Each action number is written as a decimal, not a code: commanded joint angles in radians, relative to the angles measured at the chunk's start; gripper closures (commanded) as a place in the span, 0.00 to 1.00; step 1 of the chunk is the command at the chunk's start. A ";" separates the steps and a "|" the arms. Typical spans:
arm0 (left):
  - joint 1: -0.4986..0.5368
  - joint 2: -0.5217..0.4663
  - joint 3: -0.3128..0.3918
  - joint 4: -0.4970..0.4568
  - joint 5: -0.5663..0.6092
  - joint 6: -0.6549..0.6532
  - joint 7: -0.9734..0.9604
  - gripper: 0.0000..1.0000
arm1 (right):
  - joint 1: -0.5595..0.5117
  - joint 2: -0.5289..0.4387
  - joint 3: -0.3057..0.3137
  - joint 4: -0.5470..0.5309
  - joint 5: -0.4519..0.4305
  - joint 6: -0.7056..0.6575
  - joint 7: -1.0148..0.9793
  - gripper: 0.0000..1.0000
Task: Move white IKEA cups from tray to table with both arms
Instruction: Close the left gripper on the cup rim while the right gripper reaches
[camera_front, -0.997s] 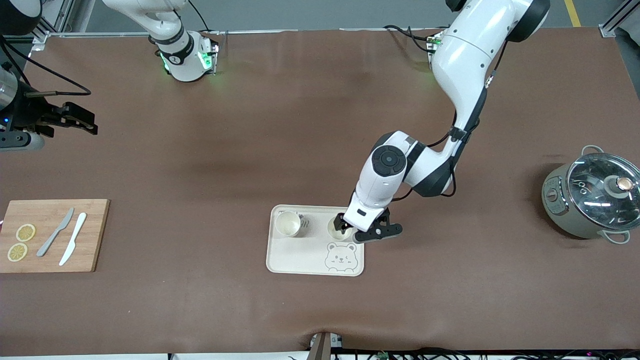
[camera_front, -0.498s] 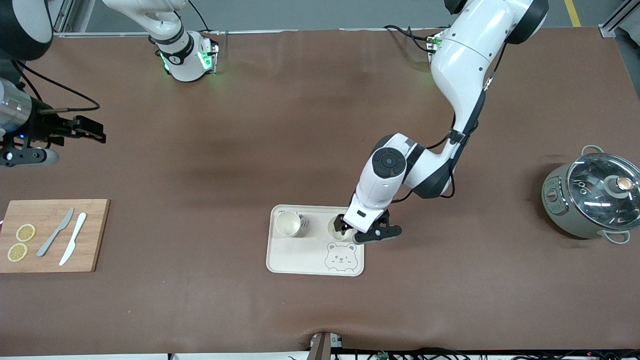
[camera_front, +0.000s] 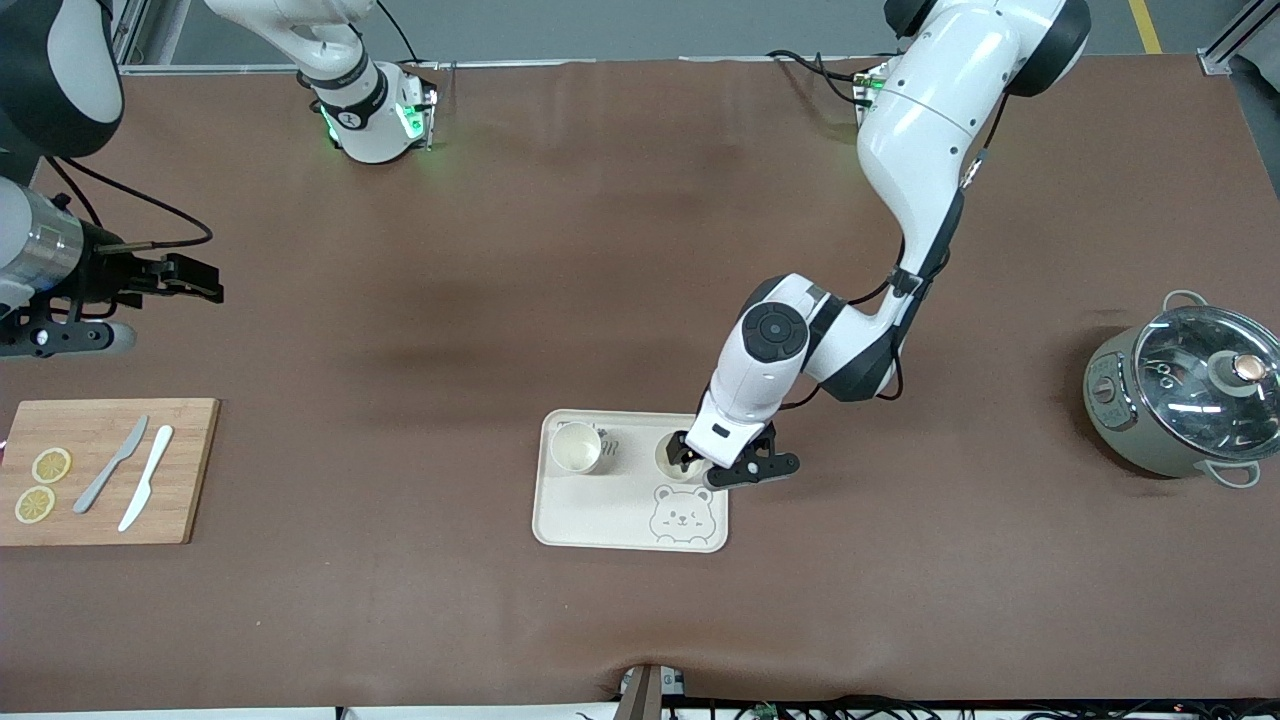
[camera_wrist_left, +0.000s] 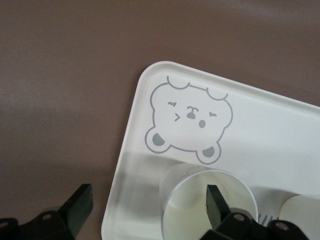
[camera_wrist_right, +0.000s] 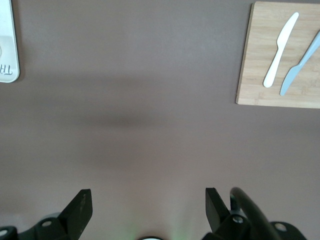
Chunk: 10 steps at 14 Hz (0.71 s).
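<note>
Two white IKEA cups stand upright on the cream bear tray (camera_front: 600, 512). One cup (camera_front: 577, 448) stands free toward the right arm's end of the tray. My left gripper (camera_front: 697, 462) is open and low over the other cup (camera_front: 668, 455). In the left wrist view (camera_wrist_left: 147, 205) one finger hangs inside that cup (camera_wrist_left: 192, 210) and the other outside it, past the tray's edge (camera_wrist_left: 125, 165). The free cup shows at that view's edge (camera_wrist_left: 300, 212). My right gripper (camera_front: 200, 280) is open and empty, in the air over bare table at the right arm's end, and shows in the right wrist view (camera_wrist_right: 147, 207).
A wooden cutting board (camera_front: 185, 470) with two knives (camera_front: 130, 470) and lemon slices (camera_front: 42, 485) lies at the right arm's end, also in the right wrist view (camera_wrist_right: 250, 75). A grey pot with a glass lid (camera_front: 1185, 395) stands at the left arm's end.
My right gripper has moved toward the table's middle and lower in the front view. The left arm has shifted only slightly over the cup.
</note>
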 joint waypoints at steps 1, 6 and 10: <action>-0.013 0.022 0.008 0.017 0.040 0.013 -0.006 0.00 | 0.035 0.028 0.001 0.027 0.005 0.002 0.077 0.00; -0.016 0.034 0.009 0.017 0.041 0.026 -0.006 0.00 | 0.047 0.062 0.001 0.028 0.130 0.026 0.189 0.00; -0.016 0.034 0.009 0.017 0.041 0.026 -0.008 0.34 | 0.061 0.063 0.000 0.027 0.131 0.036 0.197 0.00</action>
